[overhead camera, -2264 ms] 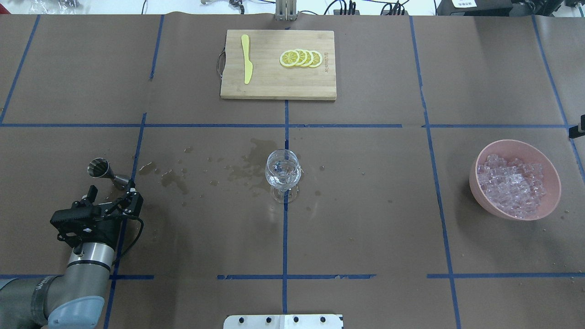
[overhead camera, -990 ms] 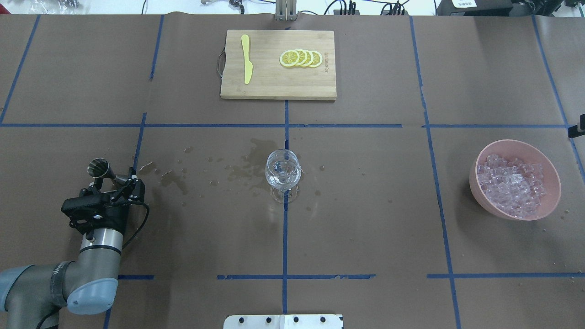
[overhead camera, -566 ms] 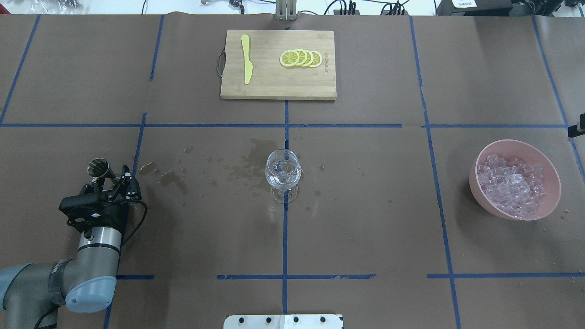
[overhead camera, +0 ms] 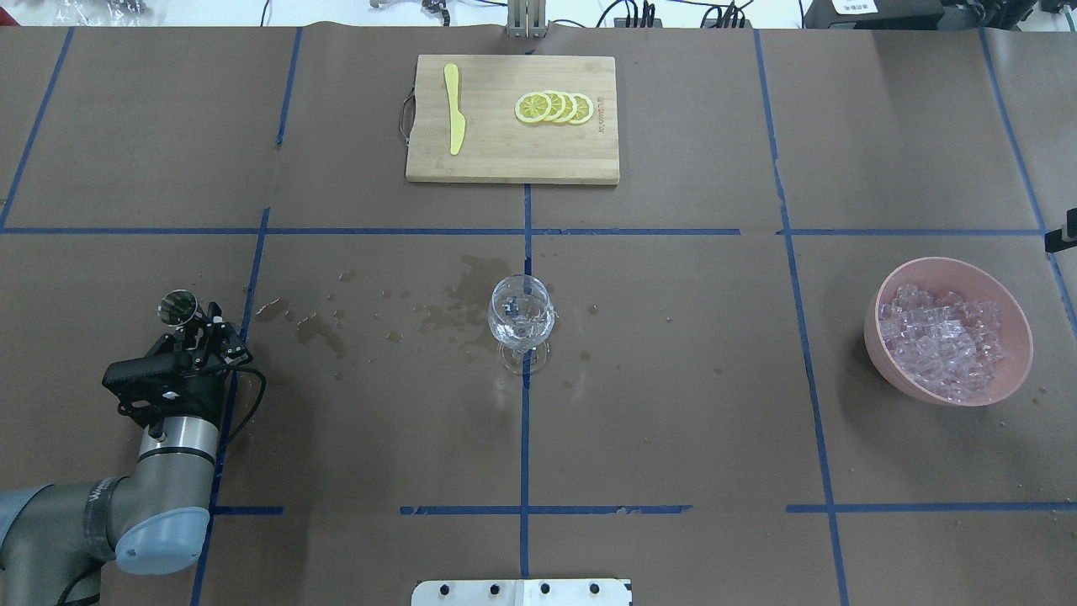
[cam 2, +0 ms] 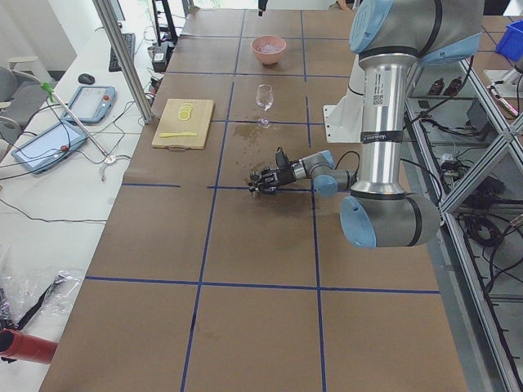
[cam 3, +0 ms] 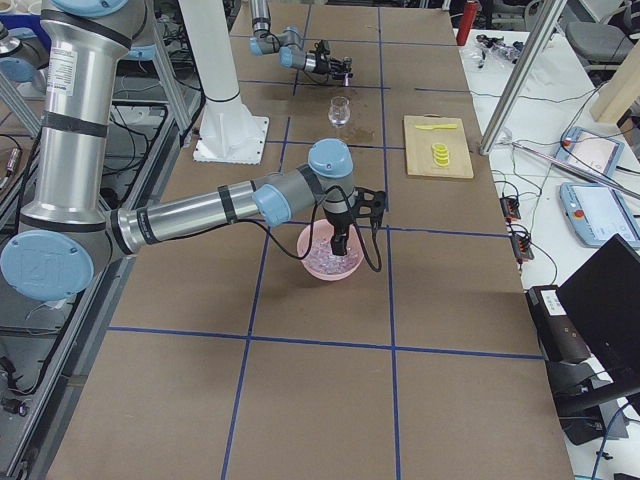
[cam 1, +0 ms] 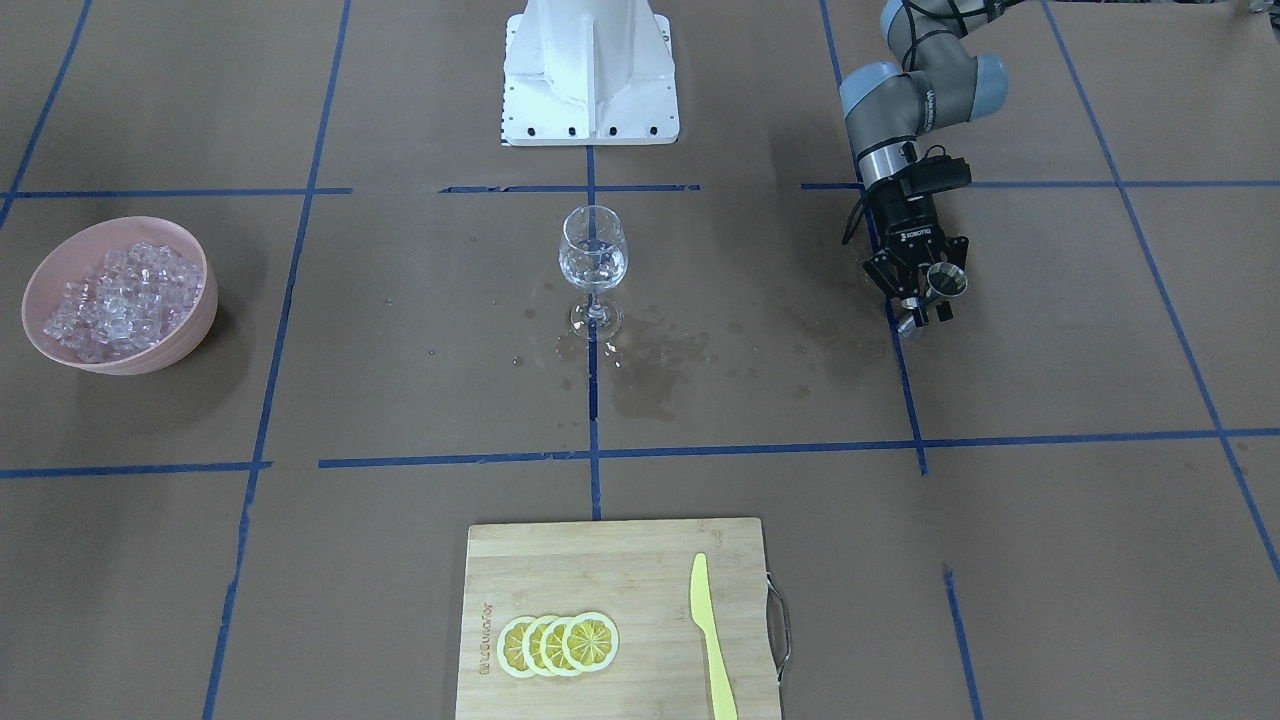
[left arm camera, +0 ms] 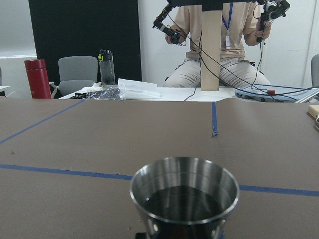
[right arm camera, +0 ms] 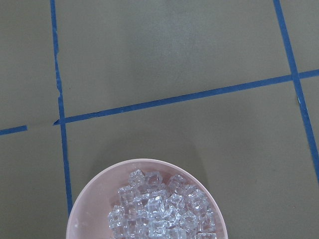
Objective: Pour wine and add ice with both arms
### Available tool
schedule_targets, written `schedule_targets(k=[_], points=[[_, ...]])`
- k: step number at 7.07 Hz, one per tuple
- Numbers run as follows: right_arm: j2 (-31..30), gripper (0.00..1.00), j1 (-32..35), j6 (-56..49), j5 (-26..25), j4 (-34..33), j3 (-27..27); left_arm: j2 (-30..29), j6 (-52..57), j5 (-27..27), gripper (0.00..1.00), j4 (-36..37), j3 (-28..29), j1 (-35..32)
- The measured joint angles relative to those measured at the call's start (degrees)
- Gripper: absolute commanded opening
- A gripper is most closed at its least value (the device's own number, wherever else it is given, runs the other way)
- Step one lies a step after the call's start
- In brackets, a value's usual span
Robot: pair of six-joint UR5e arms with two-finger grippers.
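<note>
My left gripper [overhead camera: 195, 324] is closing on a steel jigger [overhead camera: 177, 308] that stands upright on the table's left side. The left wrist view shows the jigger's cup [left arm camera: 184, 194] close up, its inside dark and reflective. A wine glass [overhead camera: 521, 313] stands at the table's centre and seems to hold a little clear wine. The ice [overhead camera: 942, 341] fills a pink bowl [overhead camera: 948, 262] at the right. My right gripper [cam 3: 337, 250] hangs over that bowl [right arm camera: 99, 189]; I cannot tell whether it is open or shut.
A bamboo cutting board [overhead camera: 511, 164] at the far middle carries a yellow knife [overhead camera: 454, 109] and several lemon slices [overhead camera: 555, 108]. Dark wet stains [overhead camera: 454, 307] spot the brown paper between the jigger and the glass.
My left gripper has closed partway towards the jigger and has shifted a little left. The glass and bowl have not moved.
</note>
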Motion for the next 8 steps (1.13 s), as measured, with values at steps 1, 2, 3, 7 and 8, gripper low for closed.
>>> schedule_targets(k=[1, 2, 3, 7, 8], points=[[0.0, 1.00, 0.0, 0.0, 0.0, 0.0, -0.1, 0.0, -0.1, 0.0, 0.00, 0.0, -0.3, 0.0], [0.0, 1.00, 0.0, 0.0, -0.1, 0.0, -0.2, 0.1, -0.1, 0.0, 0.00, -0.1, -1.1, -0.2], [0.1, 1.00, 0.0, 0.0, -0.1, 0.1, -0.3, 0.2, -0.1, 0.0, 0.00, -0.1, -2.4, -0.5], [0.2, 1.00, 0.0, -0.4, 0.1, 0.2, -0.1, -0.6, 6.3, 0.0, 0.00, -4.3, -7.4, -4.1], [0.2, 1.00, 0.0, -0.5, 0.2, 0.3, 0.0, -0.5, 12.8, -0.1, 0.00, -10.7, -7.5, -4.9]])
